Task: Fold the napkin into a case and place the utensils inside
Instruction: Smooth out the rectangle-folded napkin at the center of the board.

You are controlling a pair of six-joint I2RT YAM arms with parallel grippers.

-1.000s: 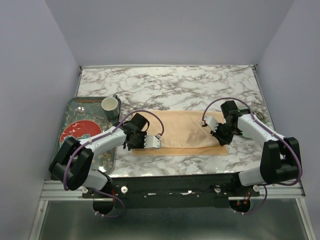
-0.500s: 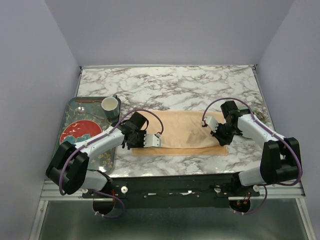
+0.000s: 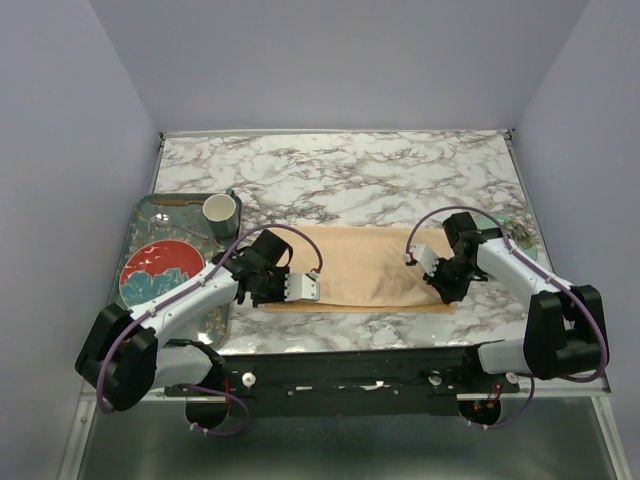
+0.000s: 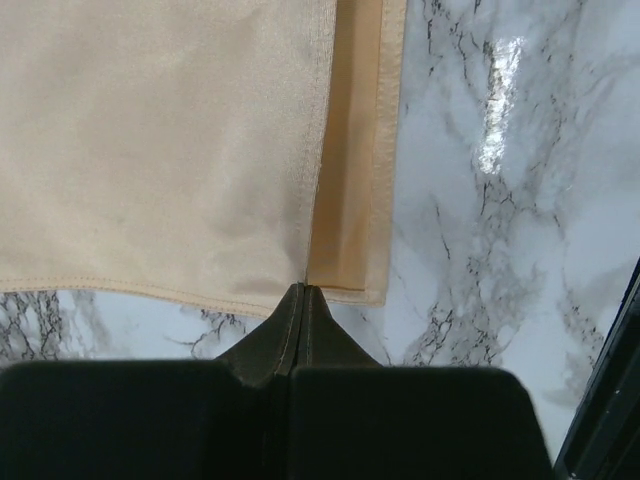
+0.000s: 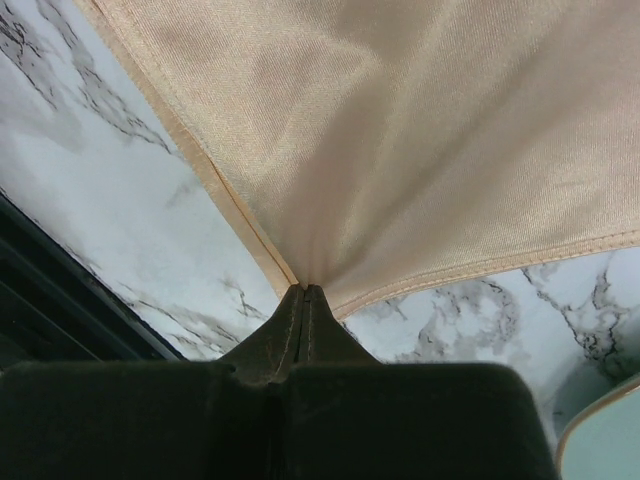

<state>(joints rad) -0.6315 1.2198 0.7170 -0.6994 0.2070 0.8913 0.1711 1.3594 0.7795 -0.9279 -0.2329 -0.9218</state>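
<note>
The peach-orange napkin (image 3: 365, 265) lies folded into a wide band on the marble table. My left gripper (image 3: 272, 296) is shut on its left hem, at the near corner of the upper layer. In the left wrist view the fingertips (image 4: 303, 292) pinch the hem where the upper layer of the napkin (image 4: 160, 140) meets a narrow strip of lower layer. My right gripper (image 3: 446, 293) is shut on the near right corner. In the right wrist view the napkin (image 5: 420, 130) rises in a peak into the shut tips of the gripper (image 5: 304, 290). I cannot clearly make out the utensils.
A dark teal-green patterned tray (image 3: 140, 225) at the left holds a red plate (image 3: 150, 272), a cup (image 3: 220, 211) and a slim brownish piece (image 3: 178, 201) along its far edge. A pale green plate (image 3: 518, 240) sits behind the right arm, its rim (image 5: 612, 438) showing.
My left gripper has shut on the napkin's left hem. Both grippers have shifted slightly toward the near edge of the table, the right one drawing its corner along.
</note>
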